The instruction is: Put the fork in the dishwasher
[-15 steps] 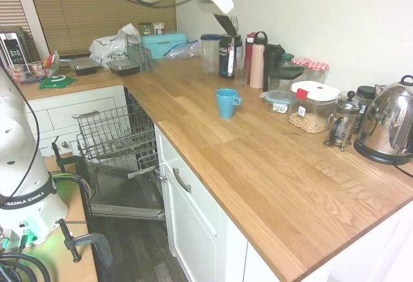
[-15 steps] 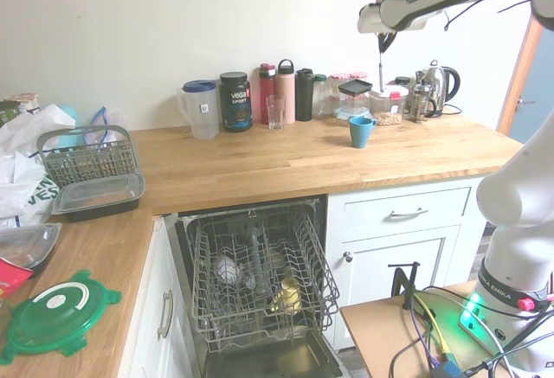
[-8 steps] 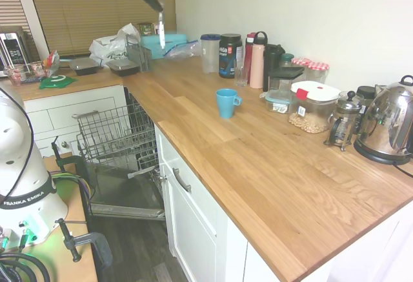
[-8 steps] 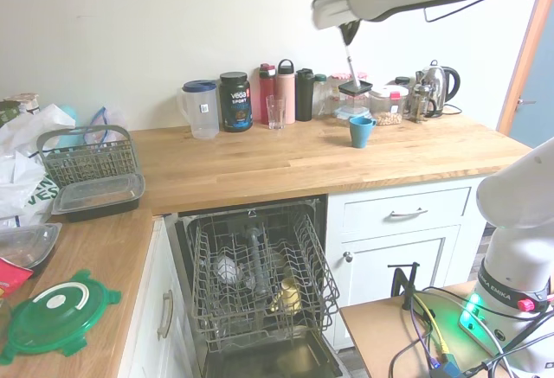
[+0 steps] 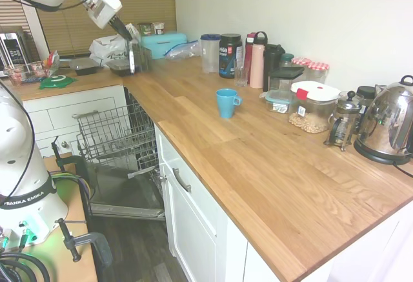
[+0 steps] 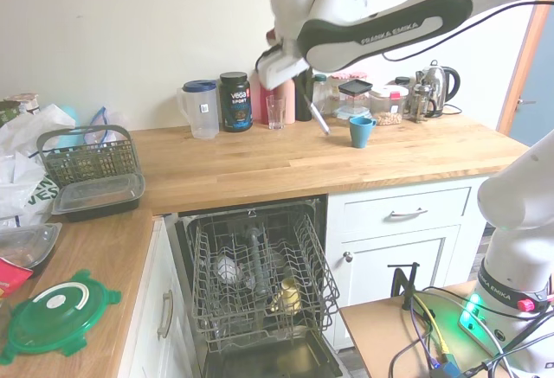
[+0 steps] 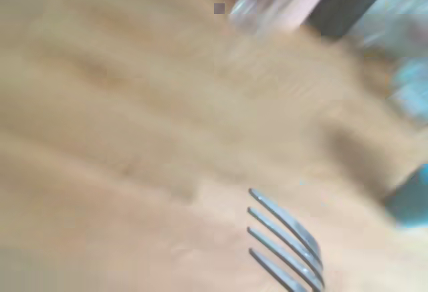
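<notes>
Gripper (image 6: 305,92) clamping fork (image 6: 318,117), "FRANKA EMIKA" arm (image 6: 381,28)

Glossy white rounded arm (image 6: 346,15), dark grey band lettered FRANKA EMIKA

Oak worktop (image 5: 271,166): blue mug (image 5: 226,103) stands alone mid-counter, well apart from the back-wall row of clear jug (image 6: 201,109), black tub (image 6: 234,100), glass (image 6: 275,112), pink bottle (image 5: 257,61) and black bottle (image 6: 303,94). Further along that wall: red-lidded container (image 5: 312,105), French press (image 5: 342,126), steel kettle (image 5: 389,126). Other counter leg: wire cutlery basket (image 6: 88,155), black tray (image 6: 97,196), green lid (image 6: 57,312), white bag (image 5: 110,46).
</notes>
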You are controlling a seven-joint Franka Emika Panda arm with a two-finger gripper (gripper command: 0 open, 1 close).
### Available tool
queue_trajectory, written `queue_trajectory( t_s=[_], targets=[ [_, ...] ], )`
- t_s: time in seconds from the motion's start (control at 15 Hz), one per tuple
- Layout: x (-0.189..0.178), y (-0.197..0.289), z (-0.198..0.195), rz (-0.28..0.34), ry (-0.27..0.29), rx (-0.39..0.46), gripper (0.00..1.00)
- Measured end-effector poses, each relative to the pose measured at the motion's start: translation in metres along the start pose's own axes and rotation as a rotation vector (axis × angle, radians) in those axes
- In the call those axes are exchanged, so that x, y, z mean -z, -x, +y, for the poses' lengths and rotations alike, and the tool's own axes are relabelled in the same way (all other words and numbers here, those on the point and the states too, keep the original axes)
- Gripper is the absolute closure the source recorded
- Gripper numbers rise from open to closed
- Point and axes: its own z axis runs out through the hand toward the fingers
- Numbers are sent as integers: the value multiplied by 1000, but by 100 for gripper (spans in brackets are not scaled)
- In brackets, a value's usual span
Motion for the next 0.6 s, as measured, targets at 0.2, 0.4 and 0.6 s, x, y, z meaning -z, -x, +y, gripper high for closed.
queue_trajectory(
  t_s=[0.2,0.4,0.6],
  targets=[
    [-30,30,-39,-140,-2,22,100],
    [-67,83,-69,-291,16,49,100],
    [-96,129,-113,-415,-22,24,100]
  ],
)
